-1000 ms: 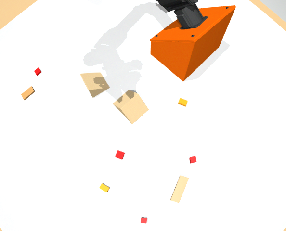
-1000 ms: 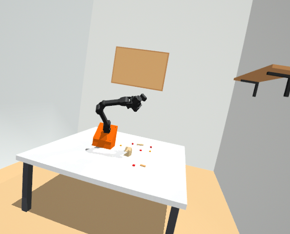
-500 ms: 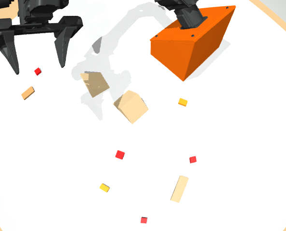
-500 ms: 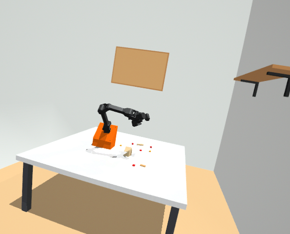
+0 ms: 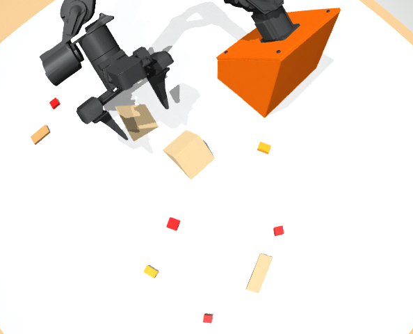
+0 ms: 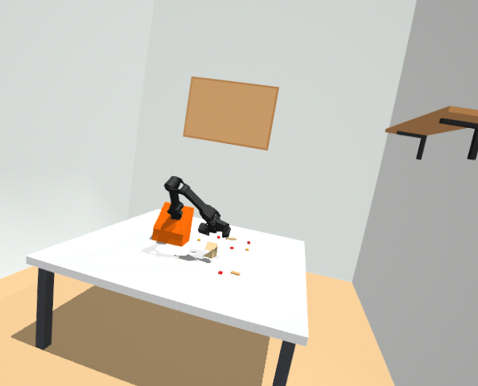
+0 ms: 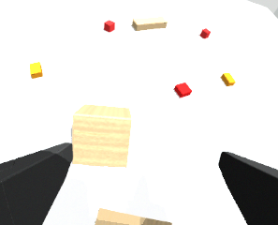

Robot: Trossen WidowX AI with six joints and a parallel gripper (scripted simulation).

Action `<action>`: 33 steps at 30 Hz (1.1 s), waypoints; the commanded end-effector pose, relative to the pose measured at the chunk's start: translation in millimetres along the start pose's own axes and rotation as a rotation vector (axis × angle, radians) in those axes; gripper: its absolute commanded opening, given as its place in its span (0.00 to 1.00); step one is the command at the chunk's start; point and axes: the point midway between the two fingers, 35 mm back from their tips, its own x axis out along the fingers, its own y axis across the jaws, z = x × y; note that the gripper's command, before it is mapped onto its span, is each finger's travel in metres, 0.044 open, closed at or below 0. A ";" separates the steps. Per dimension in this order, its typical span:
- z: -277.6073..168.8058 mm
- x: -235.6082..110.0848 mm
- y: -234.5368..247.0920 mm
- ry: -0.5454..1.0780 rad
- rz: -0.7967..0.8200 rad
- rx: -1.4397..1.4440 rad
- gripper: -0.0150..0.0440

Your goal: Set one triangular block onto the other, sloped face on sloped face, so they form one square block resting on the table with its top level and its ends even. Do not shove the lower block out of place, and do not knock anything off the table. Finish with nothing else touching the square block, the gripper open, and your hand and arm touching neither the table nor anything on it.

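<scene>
Black parallel-jaw gripper [image 5: 144, 120] is hovering, fingers spread wide and empty, straddling the shaded tan wooden triangular block [image 5: 136, 122], apparently on the way to the pale one.

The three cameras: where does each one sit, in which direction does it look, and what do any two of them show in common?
Top: sits above the white table, looking down; shows the black gripper open over the shaded tan triangular wooden block, and the orange base box.
Exterior: stands in the room off a table corner, looking toward the wall; shows the whole black arm.
Wrist: rides on the gripper, looking forward and down; shows both dark fingers.
Shared: top and wrist both show the pale triangular wooden block.
</scene>
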 end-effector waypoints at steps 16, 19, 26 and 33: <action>-23.2 88.4 36.5 0.034 0.079 0.035 1.00; -23.8 106.7 42.7 0.034 0.080 0.035 1.00; -23.2 108.6 43.7 0.034 0.080 0.035 1.00; -22.7 109.1 44.1 0.034 0.080 0.035 1.00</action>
